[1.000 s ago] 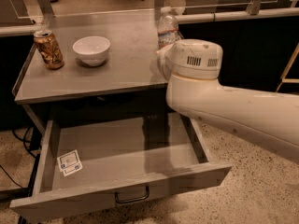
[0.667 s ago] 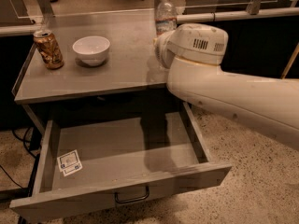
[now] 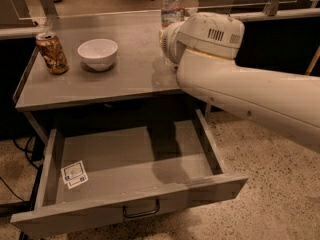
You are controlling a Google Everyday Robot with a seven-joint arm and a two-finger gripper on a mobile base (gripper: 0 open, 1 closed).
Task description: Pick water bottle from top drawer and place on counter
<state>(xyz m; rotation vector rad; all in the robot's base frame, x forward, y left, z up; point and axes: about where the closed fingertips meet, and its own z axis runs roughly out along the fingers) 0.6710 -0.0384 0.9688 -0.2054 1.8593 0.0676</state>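
The water bottle, clear with a white cap and a red-and-blue label band, stands upright over the back right of the counter. Its lower part is hidden behind my arm's white wrist housing. My gripper is hidden behind that housing, right at the bottle's lower part. The bottle is held above the counter. The top drawer is pulled fully open below, holding only a small white card; its dark wire handle shows on the front.
A brown-gold can stands at the counter's left and a white bowl beside it. My white arm stretches in from the right above the drawer's right side. Speckled floor lies to the right; office chairs stand at the far back.
The arm's wrist and the water bottle have moved together up and farther back over the counter's right side, slightly left. The can, bowl and drawer have not moved.
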